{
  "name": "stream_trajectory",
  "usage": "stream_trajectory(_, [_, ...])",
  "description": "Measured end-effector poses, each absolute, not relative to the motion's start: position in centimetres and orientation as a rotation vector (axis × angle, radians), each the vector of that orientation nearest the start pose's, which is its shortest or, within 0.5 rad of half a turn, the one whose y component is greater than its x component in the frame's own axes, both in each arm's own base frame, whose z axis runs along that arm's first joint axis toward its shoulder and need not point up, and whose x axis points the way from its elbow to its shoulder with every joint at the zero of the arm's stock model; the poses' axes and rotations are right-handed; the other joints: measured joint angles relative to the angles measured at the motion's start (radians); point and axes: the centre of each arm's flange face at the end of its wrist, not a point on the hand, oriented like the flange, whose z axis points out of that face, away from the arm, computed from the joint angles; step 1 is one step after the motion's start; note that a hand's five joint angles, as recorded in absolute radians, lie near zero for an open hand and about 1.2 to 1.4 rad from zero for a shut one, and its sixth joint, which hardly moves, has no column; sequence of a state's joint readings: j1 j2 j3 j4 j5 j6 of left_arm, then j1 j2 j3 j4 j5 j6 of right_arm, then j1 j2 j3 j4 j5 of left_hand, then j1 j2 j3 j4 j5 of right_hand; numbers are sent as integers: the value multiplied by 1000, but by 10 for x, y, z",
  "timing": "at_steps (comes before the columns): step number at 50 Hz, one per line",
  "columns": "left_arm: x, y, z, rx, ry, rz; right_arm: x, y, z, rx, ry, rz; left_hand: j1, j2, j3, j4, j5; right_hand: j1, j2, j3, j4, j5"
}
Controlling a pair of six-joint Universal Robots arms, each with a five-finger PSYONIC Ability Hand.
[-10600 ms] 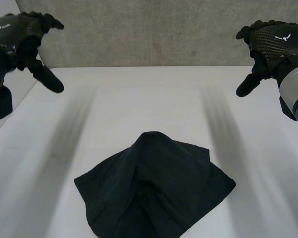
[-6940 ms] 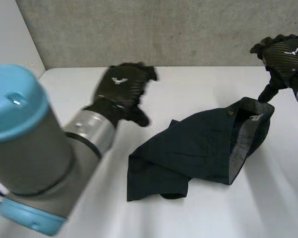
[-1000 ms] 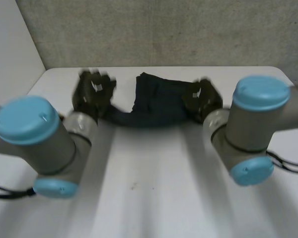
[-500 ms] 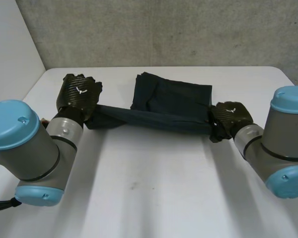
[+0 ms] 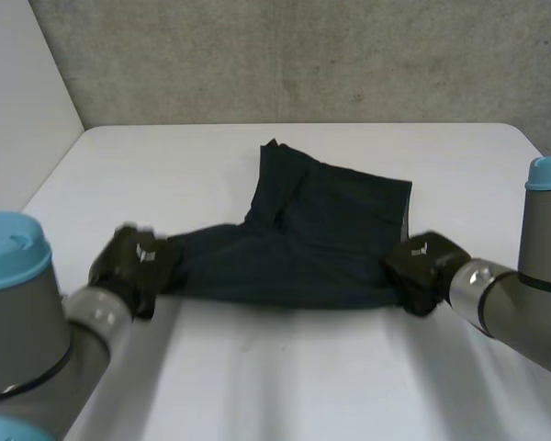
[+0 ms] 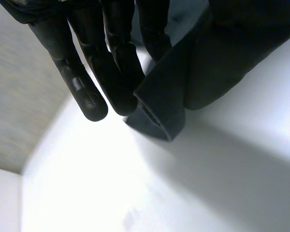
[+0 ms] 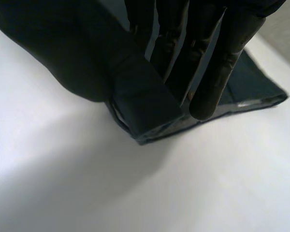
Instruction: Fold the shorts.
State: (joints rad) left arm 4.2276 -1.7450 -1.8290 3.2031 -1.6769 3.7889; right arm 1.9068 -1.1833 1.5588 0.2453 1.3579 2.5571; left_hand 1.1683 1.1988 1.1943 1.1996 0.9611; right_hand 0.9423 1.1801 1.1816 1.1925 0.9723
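Straight-fingered left hand [image 5: 136, 264], right hand [image 5: 421, 267] pinch opposite corners of shorts [image 5: 312, 230].

White table [image 5: 285, 367]: a matt top with rounded far corners, running from the near edge of the scene to the far side. Grey concrete wall [image 5: 303, 55]: rough and speckled, rising directly behind the table's far edge. Plain white panel [image 5: 18, 101]: stands at the far left, meeting the concrete wall in a corner.
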Motion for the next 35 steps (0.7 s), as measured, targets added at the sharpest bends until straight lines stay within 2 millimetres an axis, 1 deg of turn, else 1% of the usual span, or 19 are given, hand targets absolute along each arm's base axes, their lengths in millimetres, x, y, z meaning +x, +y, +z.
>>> stream_trajectory(2, [-230,-176,184,1344,2145,-1497,238,-230,178,-1501,2387,-1301,0,0,0,0,0,0,0,0,0,0])
stream_trajectory(4, [-225,-165,182,1393,2149,-1428,234,-221,178,-1583,2391,-1232,0,0,0,0,0,0,0,0,0,0])
stream_trajectory(5, [-218,-150,179,1460,2139,-1349,229,-209,180,-1666,2390,-1148,0,0,0,0,0,0,0,0,0,0])
stream_trajectory(9, [-207,-123,173,1601,2073,-1232,219,-183,184,-1838,2355,-980,0,0,0,0,0,0,0,0,0,0])
stream_trajectory(12, [-204,-113,170,1671,2015,-1197,215,-174,184,-1898,2333,-930,0,0,0,0,0,0,0,0,0,0])
stream_trajectory(15, [-206,-110,170,1706,1973,-1205,214,-171,183,-1920,2321,-921,-2,0,0,0,0,0,0,0,0,0])
stream_trajectory(16, [-209,-110,172,1716,1947,-1229,214,-170,182,-1925,2318,-927,-203,-198,-195,-200,-167,0,0,0,0,0])
stream_trajectory(17, [-217,-113,176,1722,1907,-1286,215,-171,181,-1924,2313,-948,-333,-335,-329,-318,-275,1,0,0,0,3])
stream_trajectory(19, [-227,-120,182,1714,1856,-1374,215,-173,180,-1922,2311,-970,-830,-777,-747,-766,-711,13,0,0,0,7])
stream_trajectory(21, [-241,-130,190,1684,1795,-1486,216,-176,178,-1917,2307,-1015,-967,-944,-928,-946,-874,13,0,0,0,7])
stream_trajectory(22, [-251,-139,196,1653,1751,-1569,217,-179,176,-1910,2304,-1052,-976,-980,-968,-982,-907,16,0,0,0,7])
stream_trajectory(23, [-255,-143,199,1637,1731,-1605,218,-179,176,-1907,2304,-1065,-976,-980,-968,-982,-907,20,0,0,0,7])
stream_trajectory(25, [-273,-162,210,1570,1657,-1737,219,-182,173,-1892,2304,-1103,-976,-994,-981,-994,-913,23,0,0,0,7])
stream_trajectory(28, [-288,-179,220,1511,1598,-1837,219,-183,172,-1875,2306,-1123,-976,-994,-981,-994,-913,23,0,0,0,9])
stream_trajectory(30, [-304,-200,228,1464,1541,-1928,220,-182,170,-1852,2310,-1132,-976,-994,-981,-994,-913,23,0,0,0,12])
stream_trajectory(31, [-304,-200,228,1464,1541,-1928,220,-182,170,-1852,2310,-1132,-976,-994,-981,-994,-913,23,0,0,0,12])
stream_trajectory(32, [-316,-213,230,1454,1509,-1978,221,-182,169,-1839,2313,-1134,-976,-994,-981,-994,-913,23,0,0,0,16])
stream_trajectory(34, [-324,-221,230,1462,1492,-2005,221,-182,168,-1834,2314,-1137,-975,-994,-981,-994,-913,23,0,0,0,16])
stream_trajectory(35, [-333,-230,228,1489,1476,-2030,221,-182,168,-1829,2313,-1144,-973,-994,-981,-994,-913,23,0,0,0,16])
